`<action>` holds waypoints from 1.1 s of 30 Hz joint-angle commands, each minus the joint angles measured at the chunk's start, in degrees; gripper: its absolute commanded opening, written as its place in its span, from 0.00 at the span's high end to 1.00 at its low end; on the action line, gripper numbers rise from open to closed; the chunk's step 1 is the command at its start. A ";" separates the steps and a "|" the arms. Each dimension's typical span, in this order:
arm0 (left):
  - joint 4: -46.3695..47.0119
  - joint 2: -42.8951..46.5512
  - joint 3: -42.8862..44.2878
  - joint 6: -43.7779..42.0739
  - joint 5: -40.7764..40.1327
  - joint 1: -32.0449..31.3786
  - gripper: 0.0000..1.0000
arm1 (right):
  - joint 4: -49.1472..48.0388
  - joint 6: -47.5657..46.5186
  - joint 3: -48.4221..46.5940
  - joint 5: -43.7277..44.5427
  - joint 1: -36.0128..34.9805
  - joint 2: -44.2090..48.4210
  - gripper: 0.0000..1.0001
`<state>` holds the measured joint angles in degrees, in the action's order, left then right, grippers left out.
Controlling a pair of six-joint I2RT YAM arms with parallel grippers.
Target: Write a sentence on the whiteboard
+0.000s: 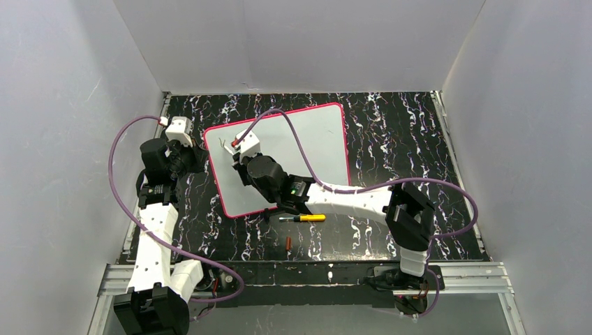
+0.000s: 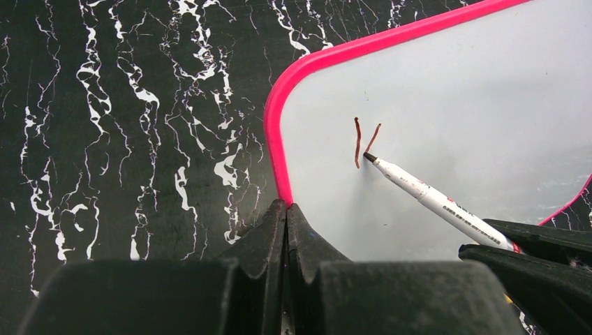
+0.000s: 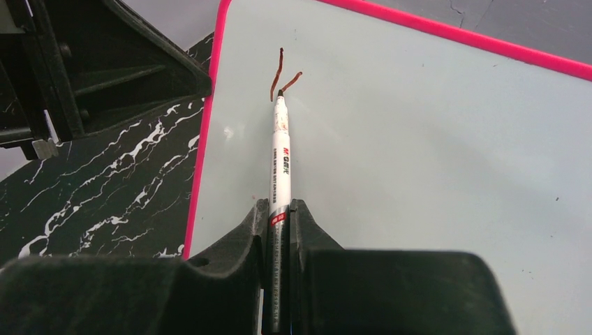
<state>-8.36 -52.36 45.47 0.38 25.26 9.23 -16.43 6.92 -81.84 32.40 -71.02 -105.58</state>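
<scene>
The right gripper clamps a white marker — tip on the whiteboard straight ahead of the fingers, at two strokes of the sentence. The left gripper is clenched on the board's edge.

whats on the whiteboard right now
Two short reddish-brown strokes near a whiteboard corner, the marker tip at them, held in the right gripper. From above, the right arm hides part of it.

Even bright overhead light, soft shadows, sharp focus, blurred near edges
</scene>
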 commanded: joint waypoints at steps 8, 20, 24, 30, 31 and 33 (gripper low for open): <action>-1.75 0.41 0.41 -0.03 4.31 -1.26 1.00 | 0.59 0.78 0.06 -0.04 -0.26 -0.44 0.99; -1.84 0.43 0.44 -0.03 3.94 -1.32 1.00 | 1.29 2.49 3.56 -0.49 -0.76 0.88 0.99; -1.92 0.50 0.49 -0.12 3.91 -1.31 1.00 | 1.25 2.84 4.76 -1.02 -1.25 1.39 0.99; -2.83 0.87 0.99 0.88 1.69 -1.28 1.00 | -2.29 1.83 6.72 -3.46 -1.75 4.46 0.99; -2.61 1.08 0.97 1.36 1.30 -1.23 0.98 | -2.65 1.71 6.92 -4.03 -1.75 5.03 0.99; -2.16 1.53 0.85 3.15 -0.01 -1.15 0.79 | -3.41 1.74 7.32 -4.96 -1.83 6.15 0.99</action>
<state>-9.74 -52.31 45.47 1.08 27.20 8.03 -15.09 8.95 -75.05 29.34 -72.51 -104.36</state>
